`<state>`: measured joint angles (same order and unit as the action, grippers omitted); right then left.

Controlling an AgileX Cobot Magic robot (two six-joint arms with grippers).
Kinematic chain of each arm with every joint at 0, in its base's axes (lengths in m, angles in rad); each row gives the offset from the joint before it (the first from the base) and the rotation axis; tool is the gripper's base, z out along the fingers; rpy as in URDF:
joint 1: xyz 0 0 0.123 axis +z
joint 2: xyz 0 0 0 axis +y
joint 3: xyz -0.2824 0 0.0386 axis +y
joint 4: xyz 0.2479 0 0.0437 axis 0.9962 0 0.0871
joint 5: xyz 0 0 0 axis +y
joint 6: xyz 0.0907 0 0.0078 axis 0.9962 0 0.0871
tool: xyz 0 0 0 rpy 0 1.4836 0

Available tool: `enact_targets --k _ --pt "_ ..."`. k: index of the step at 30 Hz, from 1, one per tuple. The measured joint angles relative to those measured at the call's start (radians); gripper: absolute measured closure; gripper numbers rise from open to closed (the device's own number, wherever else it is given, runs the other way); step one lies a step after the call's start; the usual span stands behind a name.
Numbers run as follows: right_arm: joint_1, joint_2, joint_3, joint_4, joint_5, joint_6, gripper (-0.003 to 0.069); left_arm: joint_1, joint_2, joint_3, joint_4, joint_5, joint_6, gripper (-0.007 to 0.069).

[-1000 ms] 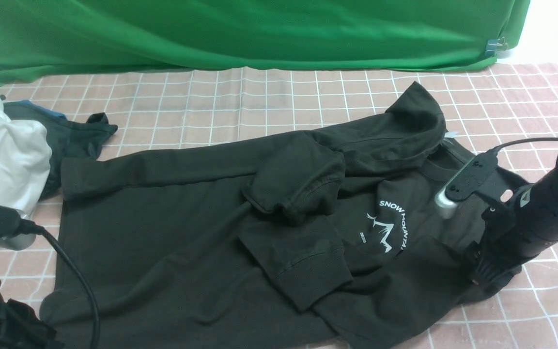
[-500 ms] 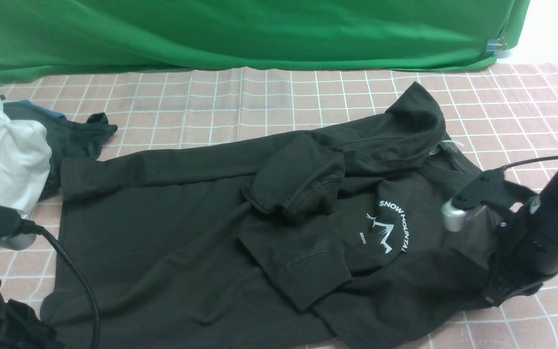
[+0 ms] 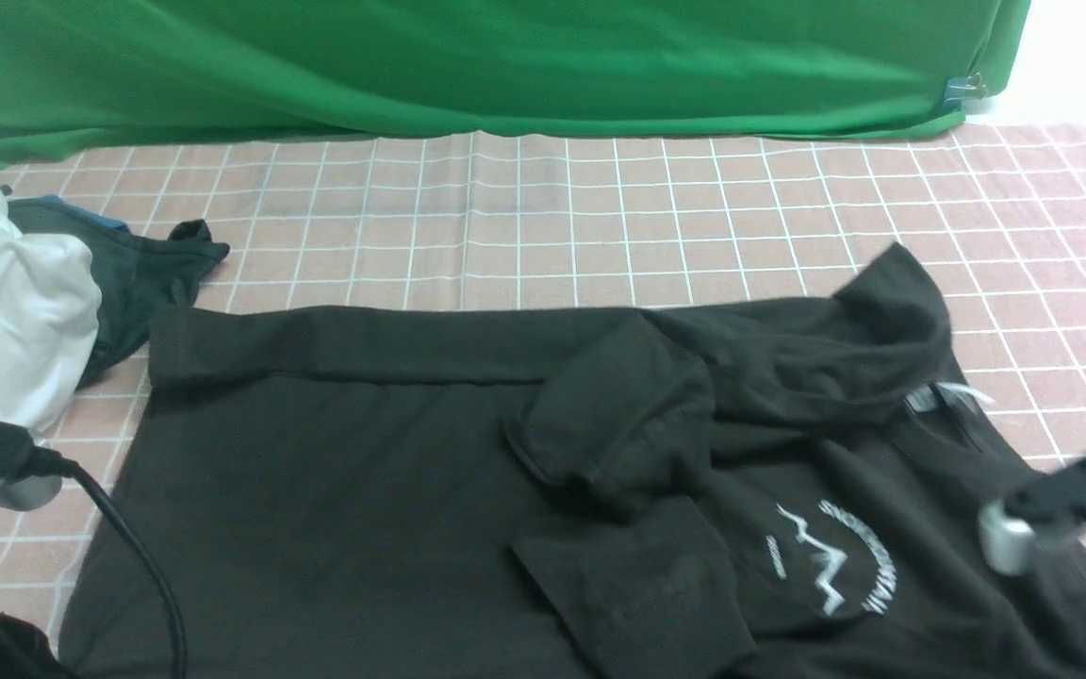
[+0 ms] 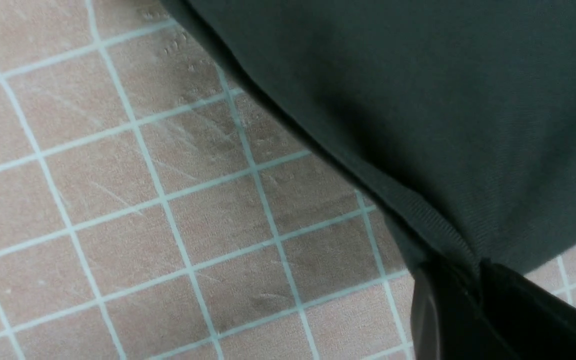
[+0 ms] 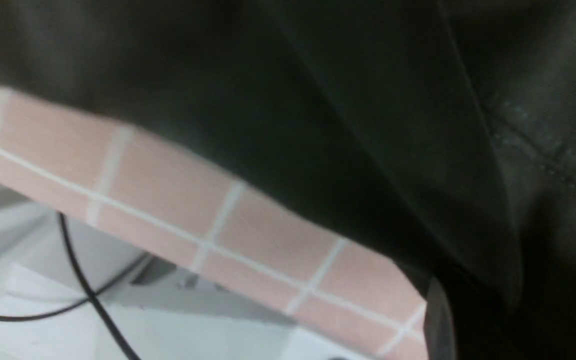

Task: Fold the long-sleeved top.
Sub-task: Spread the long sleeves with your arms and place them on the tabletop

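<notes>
The long-sleeved top [image 3: 364,490] is black and lies spread over the checked cloth. Both sleeves are folded across its chest, and a white mountain print [image 3: 835,566] and a white neck label [image 3: 962,391] show near the right. In the left wrist view my left gripper [image 4: 475,272] is shut on the top's ribbed hem [image 4: 433,225]. My right gripper [image 5: 468,295] is shut on dark fabric of the top [image 5: 368,100] at the table's near edge. In the front view the blurred right wrist [image 3: 1071,505] shows at the lower right.
A white garment [image 3: 6,311] and a smaller dark cloth with a blue edge [image 3: 138,264] lie at the far left. A green backdrop [image 3: 468,66] hangs behind the pink checked tablecloth [image 3: 543,207]. The right wrist view shows the table's near edge [image 5: 168,235], with a cable [image 5: 83,280] below.
The right part of the top has slid toward the near edge. My right arm pulled back to the lower right, and its gripper went from open to shut on the fabric.
</notes>
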<state>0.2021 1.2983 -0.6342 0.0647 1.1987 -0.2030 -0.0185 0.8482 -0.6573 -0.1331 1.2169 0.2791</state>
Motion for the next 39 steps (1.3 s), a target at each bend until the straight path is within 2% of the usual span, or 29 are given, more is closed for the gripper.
enact_targets --k 3,6,7,8,9,10,12,14,17,20,21,24,28,34,36,38,39 --pt "0.0 -0.015 0.048 -0.016 -0.002 0.03 0.0602 0.0 0.0 0.002 -0.012 0.0 0.0 0.0574" --pt "0.0 -0.019 0.077 -0.023 -0.002 0.055 0.0519 0.0 -0.001 0.016 -0.029 0.0 0.0 0.0574" --pt "0.0 -0.019 0.08 -0.025 -0.001 0.063 0.0477 0.0 -0.001 0.022 -0.033 0.0 0.0 0.0574" --pt "0.0 -0.019 0.081 -0.034 0.006 0.08 0.0406 0.0 -0.001 0.029 -0.035 0.0 0.0 0.0574" --pt "0.0 -0.019 0.081 -0.038 0.008 0.083 0.0393 0.0 -0.001 0.03 -0.035 0.0 0.0 0.0574" --pt "0.0 -0.019 0.079 -0.049 0.013 0.105 0.0286 0.0 -0.001 0.037 -0.036 0.0 0.0 0.0574" --pt "0.0 -0.019 0.059 -0.053 0.018 0.142 0.0169 0.0 -0.001 0.037 -0.036 0.0 0.0 0.0574" --pt "0.0 -0.019 0.021 -0.036 0.022 0.18 0.0112 0.0 -0.001 0.037 -0.036 0.0 0.0 0.0574" --pt "0.0 -0.02 -0.054 0.032 0.018 0.184 0.0123 0.0 -0.001 0.037 -0.036 0.0 0.0 0.0574" --pt "0.006 -0.015 -0.169 0.111 -0.102 0.141 0.0227 0.0 -0.001 0.037 -0.037 -0.008 0.0 0.0574" --pt "0.007 -0.015 -0.177 0.115 -0.115 0.137 0.0235 0.0 -0.001 0.037 -0.037 -0.01 0.0 0.0574" --pt "0.043 0.061 -0.334 0.156 -0.327 0.05 0.0362 0.0 0.0 0.038 -0.024 -0.03 0.0 0.0574" --pt "0.1 0.179 -0.514 0.165 -0.375 -0.053 0.0435 0.0 0.0 0.038 -0.002 -0.053 -0.012 0.0574" --pt "0.293 0.384 -0.713 0.166 -0.443 -0.194 0.0449 0.0 0.002 0.038 0.006 -0.034 -0.047 0.0574" --pt "0.367 0.452 -0.769 0.168 -0.454 -0.277 0.0429 0.0 0.002 0.038 0.006 -0.026 -0.048 0.0574" --pt "0.437 0.526 -0.821 0.172 -0.466 -0.365 0.0379 0.0 0.002 0.038 0.006 -0.026 -0.05 0.0574" --pt "0.442 0.532 -0.831 0.171 -0.467 -0.371 0.0368 0.0 0.002 0.038 0.006 -0.026 -0.049 0.0574"
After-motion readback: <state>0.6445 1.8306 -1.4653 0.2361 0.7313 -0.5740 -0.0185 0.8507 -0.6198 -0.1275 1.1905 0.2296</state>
